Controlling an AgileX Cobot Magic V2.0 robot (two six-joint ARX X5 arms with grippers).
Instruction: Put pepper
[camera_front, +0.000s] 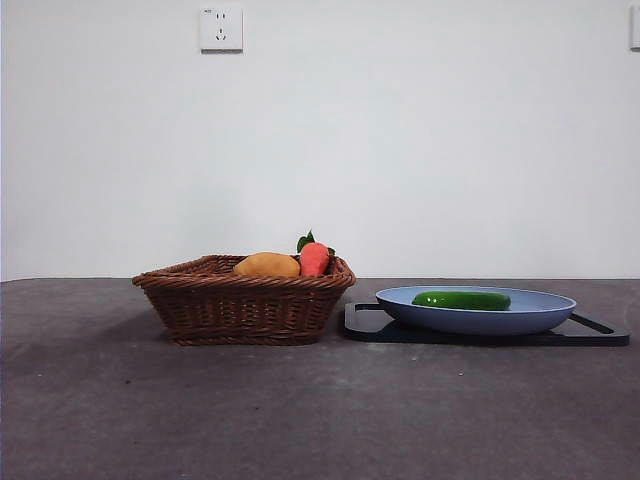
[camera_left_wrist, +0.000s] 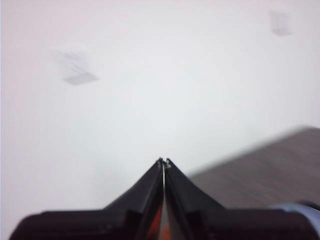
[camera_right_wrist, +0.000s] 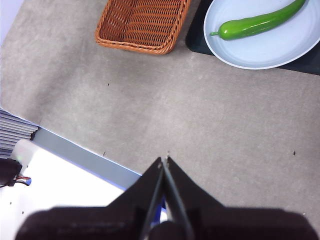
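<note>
The glossy green pepper (camera_front: 461, 300) lies lengthwise in the blue plate (camera_front: 540, 318), which rests on a black tray (camera_front: 600, 334) at the right. It also shows in the right wrist view (camera_right_wrist: 260, 22), lying in the plate (camera_right_wrist: 260, 52). My right gripper (camera_right_wrist: 164, 160) is shut and empty, high above the table's near edge, well away from the plate. My left gripper (camera_left_wrist: 164, 161) is shut and empty, raised and facing the white wall. Neither gripper shows in the front view.
A brown wicker basket (camera_front: 245, 300) stands left of the plate, holding a yellow-orange oval fruit (camera_front: 266, 265) and a red-orange item with green leaves (camera_front: 314, 257). The basket also shows in the right wrist view (camera_right_wrist: 142, 25). The grey table (camera_front: 300, 410) stretches in front.
</note>
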